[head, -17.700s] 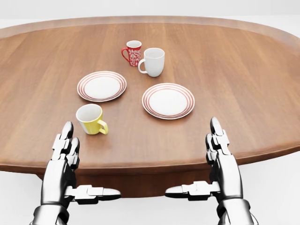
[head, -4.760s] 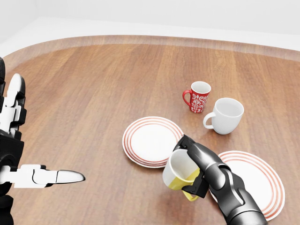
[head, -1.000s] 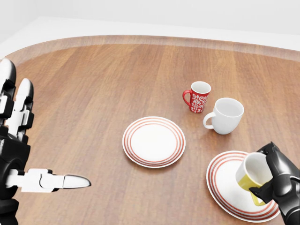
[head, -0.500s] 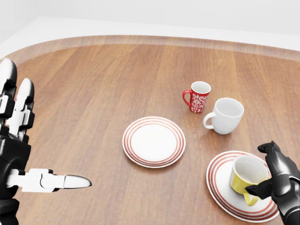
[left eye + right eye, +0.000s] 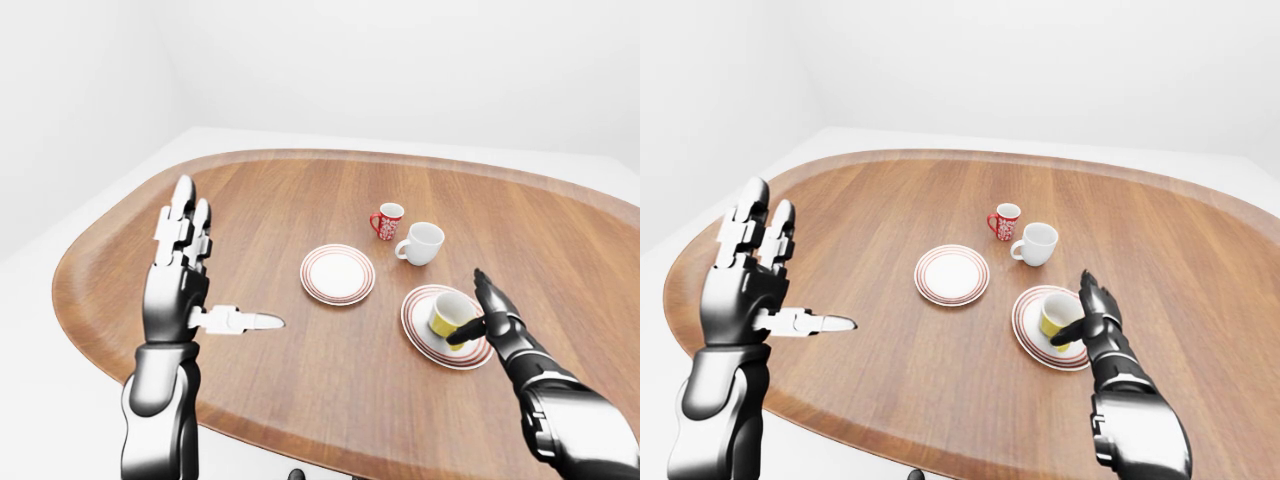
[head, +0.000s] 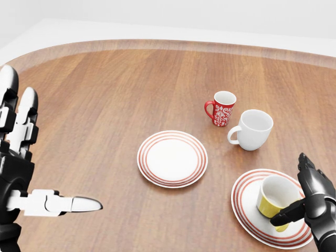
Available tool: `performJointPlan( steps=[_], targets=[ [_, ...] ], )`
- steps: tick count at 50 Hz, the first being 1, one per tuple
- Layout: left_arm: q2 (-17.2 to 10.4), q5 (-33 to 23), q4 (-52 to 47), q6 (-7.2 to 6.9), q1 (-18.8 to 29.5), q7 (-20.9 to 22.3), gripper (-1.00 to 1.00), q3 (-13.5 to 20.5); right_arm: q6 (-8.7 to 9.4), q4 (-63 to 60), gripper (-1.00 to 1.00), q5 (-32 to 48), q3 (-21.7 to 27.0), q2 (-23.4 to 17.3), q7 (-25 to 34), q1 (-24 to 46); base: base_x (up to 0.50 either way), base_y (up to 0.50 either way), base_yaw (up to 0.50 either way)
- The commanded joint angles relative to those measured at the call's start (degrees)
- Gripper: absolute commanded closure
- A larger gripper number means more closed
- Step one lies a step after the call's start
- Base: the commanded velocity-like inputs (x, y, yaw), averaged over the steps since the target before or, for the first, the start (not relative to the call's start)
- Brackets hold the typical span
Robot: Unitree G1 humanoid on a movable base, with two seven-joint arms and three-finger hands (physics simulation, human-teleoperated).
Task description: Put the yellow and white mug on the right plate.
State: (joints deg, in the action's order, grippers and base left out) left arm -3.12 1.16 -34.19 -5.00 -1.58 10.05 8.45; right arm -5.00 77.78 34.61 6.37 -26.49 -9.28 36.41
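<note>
The yellow mug with a white inside [image 6: 274,197] stands upright on the right-hand white plate with red rings [image 6: 247,205], toward that plate's right half in the head view, its handle pointing to the lower right. The dark metallic right hand [image 6: 310,197] is just beside it at the head view's right edge: its fingers are spread and point upward, and the thumb [image 6: 287,212] reaches across in front of the mug's handle side, touching or nearly touching it; the fingers do not close round the mug.

The silver left hand [image 5: 185,280] is held up over the left part of the oval brown wooden table [image 6: 105,105], fingers straight and together pointing up, thumb stuck out sideways, holding nothing, well apart from all the crockery.

A second red-ringed white plate [image 6: 172,158] lies left of the first, near the table's middle. Above the right plate in the head view stand a plain white mug [image 6: 253,129] and, just beside it to the left, a red mug with a white pattern [image 6: 221,108].
</note>
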Motion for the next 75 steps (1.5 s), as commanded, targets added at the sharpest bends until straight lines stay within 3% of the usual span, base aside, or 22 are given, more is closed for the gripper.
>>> performJointPlan(
  steps=[1,21,32,43,51,53,55,58,59,66,75],
  targets=[
    [0.1,0.0,0.2,0.00,-0.1,0.1,-1.00,0.0,0.00,-0.1,-1.00,-0.3,0.2,-0.1,0.0,0.1,0.00,0.00,0.00],
    [0.2,-0.1,0.1,0.00,-0.2,0.1,-1.00,-0.4,0.00,-1.1,-1.00,-3.7,0.7,-1.4,0.8,1.0,0.00,0.00,0.00],
    [0.3,-0.4,0.4,0.00,-0.6,0.1,-1.00,-0.8,0.00,-4.5,-1.00,-6.8,0.7,-3.4,4.3,3.9,0.00,0.00,0.00],
    [0.3,-0.5,0.4,0.00,-0.6,0.2,-1.00,-0.8,0.00,-12.2,-1.00,-9.1,1.4,-4.4,8.2,5.1,0.00,0.00,0.00],
    [0.3,-0.5,0.6,0.00,-0.5,0.2,-1.00,-0.8,0.00,-25.0,-1.00,-10.3,3.2,-4.2,12.2,2.7,0.00,0.00,0.00],
    [0.3,-0.5,0.4,0.00,-0.4,0.2,-1.00,-0.8,3.19,-33.0,-1.00,-11.1,4.4,-3.8,14.4,0.6,0.00,0.00,0.00],
    [0.2,-0.5,0.2,0.00,-0.4,0.2,-1.00,-0.8,5.00,-37.3,-1.00,-11.2,5.1,-3.3,15.3,-0.6,0.00,0.00,0.00],
    [0.3,-0.5,0.2,0.00,-0.5,0.2,-1.00,-0.8,9.43,-46.3,-1.00,-12.2,6.7,-2.6,16.7,-2.3,0.00,0.00,0.00],
    [0.3,-0.5,0.1,0.00,-0.5,0.2,-1.00,-0.8,10.00,-47.8,-1.00,-12.3,6.9,-2.4,17.1,-2.6,0.00,0.00,0.00],
    [0.3,-0.4,-0.4,0.00,-0.5,0.3,-1.00,-0.7,10.00,-65.9,-1.00,-13.4,8.6,-0.5,21.3,-5.9,0.00,0.00,0.00],
    [0.4,-0.4,-1.0,0.00,-0.8,0.4,-1.00,-0.8,10.00,-79.7,-1.00,-13.8,9.5,0.9,24.6,-6.9,0.00,0.00,0.00]
  ],
)
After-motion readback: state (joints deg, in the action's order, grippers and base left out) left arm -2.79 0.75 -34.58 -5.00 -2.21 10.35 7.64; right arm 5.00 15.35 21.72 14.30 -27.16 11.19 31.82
